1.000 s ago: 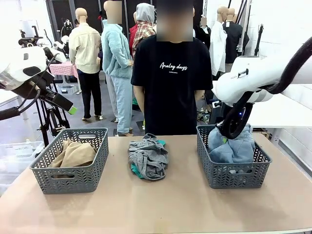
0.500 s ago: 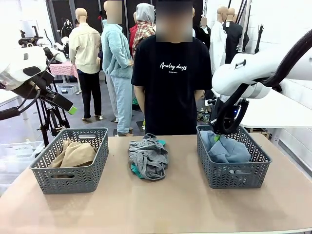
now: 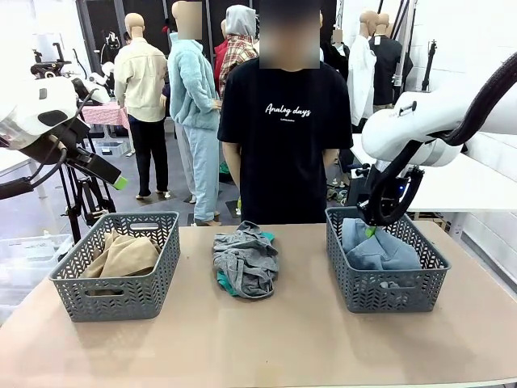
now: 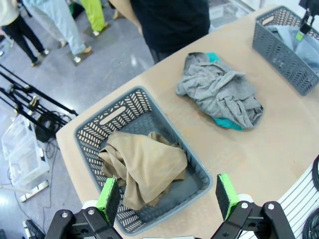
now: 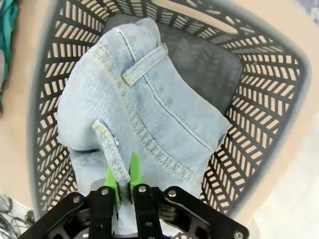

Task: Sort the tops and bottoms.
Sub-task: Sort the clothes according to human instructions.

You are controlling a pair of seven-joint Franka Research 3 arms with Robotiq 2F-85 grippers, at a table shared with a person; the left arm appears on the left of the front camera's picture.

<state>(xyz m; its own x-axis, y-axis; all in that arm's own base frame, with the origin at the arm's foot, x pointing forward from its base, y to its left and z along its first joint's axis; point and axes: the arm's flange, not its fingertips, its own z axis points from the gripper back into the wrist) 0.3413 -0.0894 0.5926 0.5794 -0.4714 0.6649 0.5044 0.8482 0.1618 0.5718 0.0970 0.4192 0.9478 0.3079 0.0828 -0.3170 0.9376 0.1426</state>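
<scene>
At the counter's point(image 3: 266, 347) right edge, your right end effector point(image 5: 123, 181) pinches the bottoms point(image 5: 149, 114) in 1 basket point(image 5: 264, 109); left end effector point(image 4: 168, 194) spread above the khaki top point(image 4: 144, 164).

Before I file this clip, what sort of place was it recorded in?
Most likely a robotics lab staged for laundry sorting. A white robot arm reaches over a worktable. Two grey baskets hold a khaki top and a denim garment. Black tripod stands are beside the table.
</scene>
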